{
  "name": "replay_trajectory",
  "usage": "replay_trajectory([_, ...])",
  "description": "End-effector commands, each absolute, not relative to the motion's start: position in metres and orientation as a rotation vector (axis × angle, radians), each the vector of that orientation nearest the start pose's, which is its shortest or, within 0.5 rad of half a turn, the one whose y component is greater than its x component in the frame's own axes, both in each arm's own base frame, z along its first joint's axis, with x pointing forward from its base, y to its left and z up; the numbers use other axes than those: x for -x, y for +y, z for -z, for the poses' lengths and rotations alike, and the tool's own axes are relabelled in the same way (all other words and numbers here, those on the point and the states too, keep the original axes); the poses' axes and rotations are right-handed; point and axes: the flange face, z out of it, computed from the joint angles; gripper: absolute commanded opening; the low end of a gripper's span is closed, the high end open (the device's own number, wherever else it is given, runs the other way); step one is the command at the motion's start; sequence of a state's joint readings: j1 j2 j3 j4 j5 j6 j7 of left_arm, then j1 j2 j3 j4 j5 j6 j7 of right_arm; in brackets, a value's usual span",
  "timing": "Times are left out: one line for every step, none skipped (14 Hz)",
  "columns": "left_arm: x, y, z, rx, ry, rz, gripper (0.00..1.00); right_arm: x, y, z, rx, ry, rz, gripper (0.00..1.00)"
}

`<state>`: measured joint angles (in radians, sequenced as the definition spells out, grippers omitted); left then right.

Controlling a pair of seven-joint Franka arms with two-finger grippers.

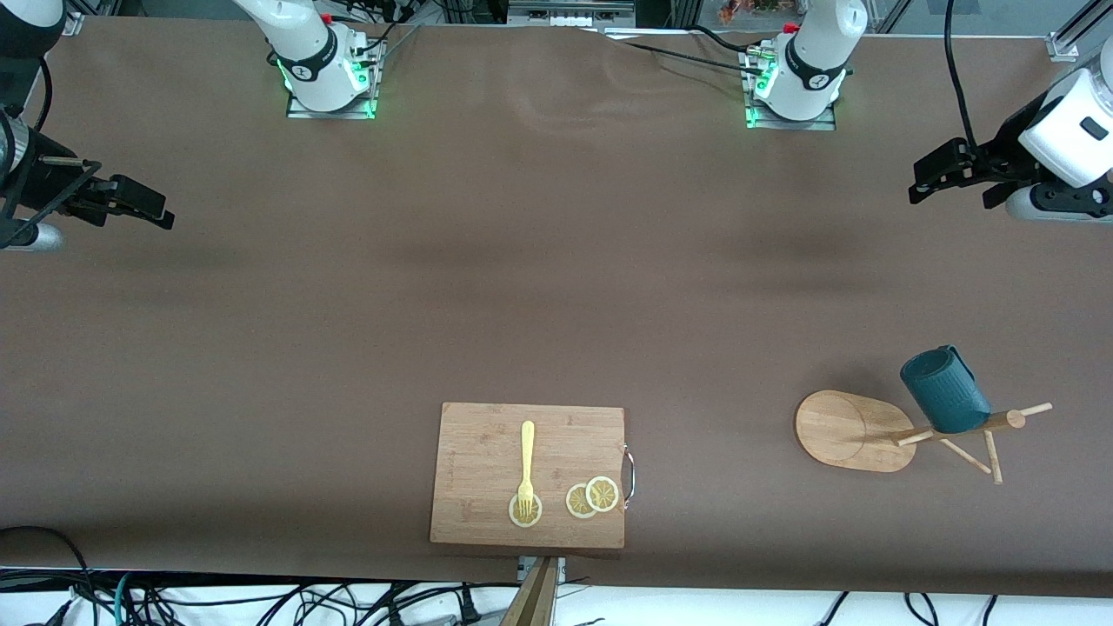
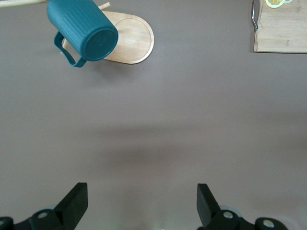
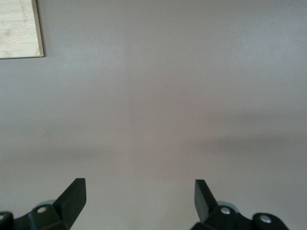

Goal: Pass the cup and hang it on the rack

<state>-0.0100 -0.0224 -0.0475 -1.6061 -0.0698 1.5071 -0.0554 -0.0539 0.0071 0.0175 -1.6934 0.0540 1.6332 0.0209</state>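
The dark teal ribbed cup hangs tilted on a peg of the bamboo rack, near the left arm's end of the table and close to the front camera. In the left wrist view the cup shows its flat bottom and side handle, above the rack's oval base. My left gripper is open and holds nothing, well away from the rack over bare table; its wrist view shows my left gripper with jaws spread wide. My right gripper is open over the right arm's end, its jaws wide in the wrist view of my right gripper.
A bamboo cutting board lies mid-table near the front edge, carrying a yellow fork and lemon slices. The board's corner shows in the right wrist view. Cables run along the table's front edge.
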Motion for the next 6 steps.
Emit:
replay_trajectory([-0.5327, -0.0457, -0.62, 3.17, 0.016, -0.096, 1.0, -0.5543, -0.0142, -0.5721, 3.069, 0.113, -0.101, 1.0])
replay_trajectory([-0.5324, -0.0491, -0.62, 3.169, 0.008, -0.097, 1.0, -0.5543, -0.0142, -0.5721, 3.069, 0.113, -0.101, 1.0])
replay_trajectory([-0.532, -0.0524, -0.6193, 3.169, 0.011, -0.099, 1.0, -0.5541, -0.0142, -0.572, 3.069, 0.113, -0.103, 1.0])
replay_trajectory([-0.532, -0.0523, -0.6192, 3.167, 0.006, -0.099, 1.0, -0.5541, -0.0142, -0.572, 3.069, 0.113, -0.103, 1.0])
replay_trajectory([-0.5325, -0.0531, -0.6191, 3.167, 0.006, -0.099, 1.0, -0.5541, -0.0142, -0.572, 3.069, 0.113, -0.103, 1.0])
replay_trajectory([-0.5321, -0.0523, -0.6192, 3.167, 0.003, -0.099, 1.0, -0.5541, -0.0142, -0.572, 3.069, 0.113, -0.103, 1.0])
